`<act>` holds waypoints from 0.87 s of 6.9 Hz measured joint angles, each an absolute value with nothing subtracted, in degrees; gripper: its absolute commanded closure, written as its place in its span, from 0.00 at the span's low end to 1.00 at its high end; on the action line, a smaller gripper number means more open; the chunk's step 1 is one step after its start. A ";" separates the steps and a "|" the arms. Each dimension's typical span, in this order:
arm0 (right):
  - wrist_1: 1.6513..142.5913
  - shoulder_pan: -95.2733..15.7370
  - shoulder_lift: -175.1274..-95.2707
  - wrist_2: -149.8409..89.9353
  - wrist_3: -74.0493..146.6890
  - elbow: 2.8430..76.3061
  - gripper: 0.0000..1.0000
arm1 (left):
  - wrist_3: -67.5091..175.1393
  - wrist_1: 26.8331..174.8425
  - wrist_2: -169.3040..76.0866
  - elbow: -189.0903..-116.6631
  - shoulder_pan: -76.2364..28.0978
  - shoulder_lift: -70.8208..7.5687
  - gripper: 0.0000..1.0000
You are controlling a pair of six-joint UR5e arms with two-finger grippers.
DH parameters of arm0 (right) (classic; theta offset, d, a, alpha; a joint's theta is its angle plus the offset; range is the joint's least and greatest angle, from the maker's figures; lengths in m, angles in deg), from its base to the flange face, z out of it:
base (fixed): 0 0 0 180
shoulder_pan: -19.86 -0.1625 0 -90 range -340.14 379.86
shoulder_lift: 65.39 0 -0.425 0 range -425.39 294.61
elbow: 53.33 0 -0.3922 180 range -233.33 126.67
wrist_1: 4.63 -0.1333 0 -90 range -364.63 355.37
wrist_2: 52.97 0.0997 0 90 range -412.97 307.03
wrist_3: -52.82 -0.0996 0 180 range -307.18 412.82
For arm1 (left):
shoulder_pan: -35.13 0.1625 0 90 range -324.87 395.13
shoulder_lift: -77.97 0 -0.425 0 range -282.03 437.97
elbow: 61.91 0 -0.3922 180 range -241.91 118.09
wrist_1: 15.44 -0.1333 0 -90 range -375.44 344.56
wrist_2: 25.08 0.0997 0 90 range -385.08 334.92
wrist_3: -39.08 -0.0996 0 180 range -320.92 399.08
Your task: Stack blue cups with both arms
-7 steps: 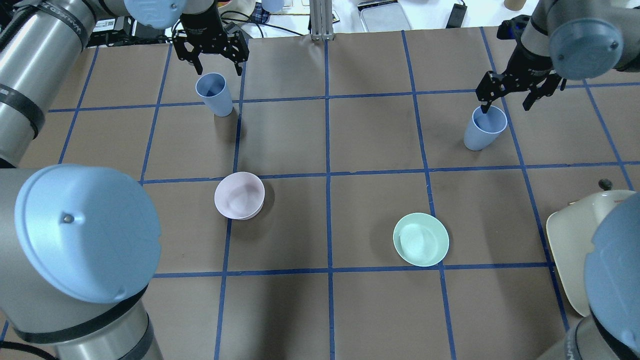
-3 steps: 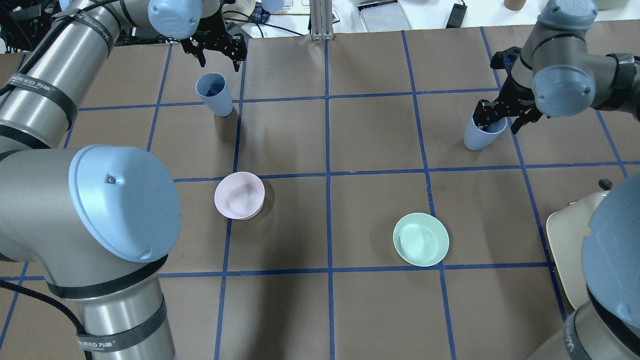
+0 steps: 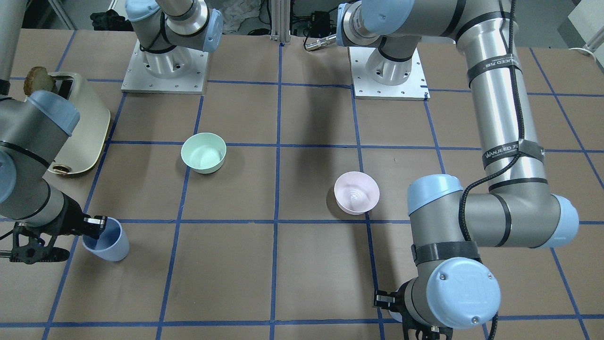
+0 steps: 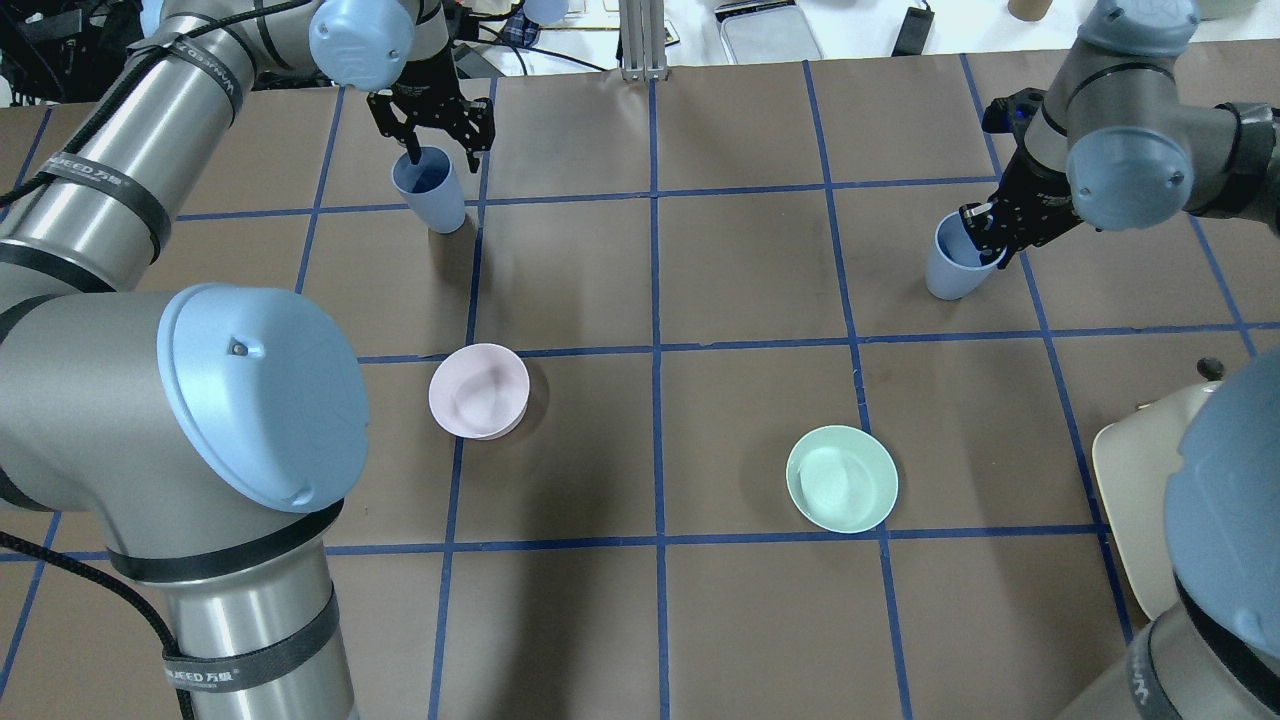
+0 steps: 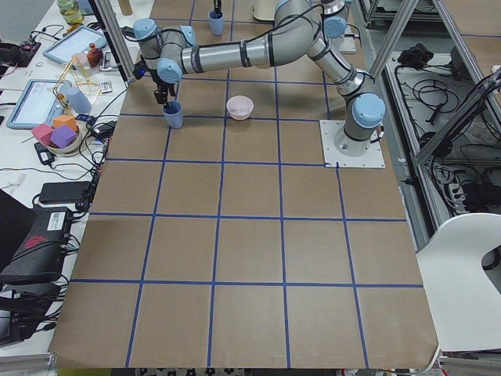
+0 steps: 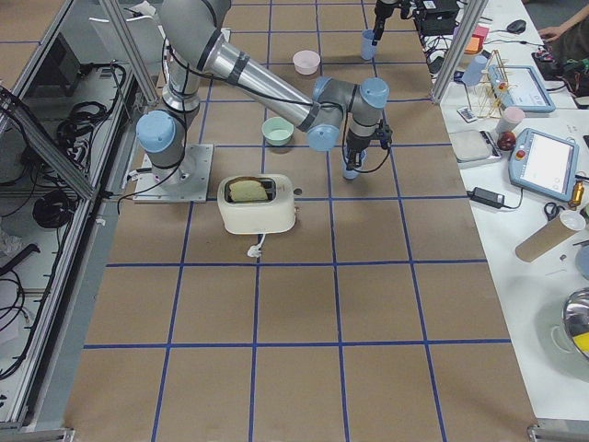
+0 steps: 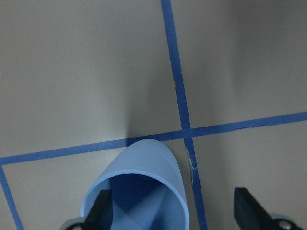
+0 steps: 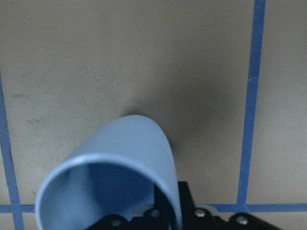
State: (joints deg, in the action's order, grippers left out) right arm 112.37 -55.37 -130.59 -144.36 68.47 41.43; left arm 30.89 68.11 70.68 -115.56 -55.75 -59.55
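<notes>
Light, slick plastic, I judge, so the rim wall is the hold. My right gripper (image 4: 985, 245) pinches the upper-right cup (image 4: 945, 275) by its rim. My left gripper (image 4: 441, 150), wide, straddles the rim of the upper-left cup (image 4: 440, 205).

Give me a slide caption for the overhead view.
Left hand open, one finger inside the left cup; right hand pinching the right cup; pink bowl and green bowl untouched.

The left cup (image 4: 440, 205) and right cup (image 4: 945, 278) are noted as smooth, matt plastic. The pink bowl (image 4: 478, 390) and green bowl (image 4: 841, 478) are finished alike, matt and unmarked. The table (image 4: 750, 270) is surfaced in matt brown paper, ruled with smooth blue tape (image 4: 656, 300). The left arm (image 3: 495, 94) and right arm (image 3: 28, 137) are clad in satin grey metal. Their caps (image 4: 260, 400) are moulded in smooth plastic. The toaster (image 3: 89, 127) is recorded as smooth and faintly glossy.
</notes>
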 measured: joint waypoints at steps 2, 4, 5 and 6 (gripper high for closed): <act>111.35 -55.37 -130.97 -144.06 69.03 39.70 1.00 | 31.02 68.35 70.72 -115.45 -55.76 -60.30 1.00; 107.29 -55.55 -131.28 -143.42 69.06 36.25 1.00 | 31.26 69.75 70.78 -115.27 -56.85 -59.60 1.00; 105.44 -55.60 -131.42 -143.33 69.07 34.84 1.00 | 31.90 71.56 70.59 -114.96 -57.95 -58.71 1.00; 104.28 -55.62 -131.51 -143.30 69.08 33.96 1.00 | 34.55 73.45 68.60 -114.61 -59.61 -57.36 1.00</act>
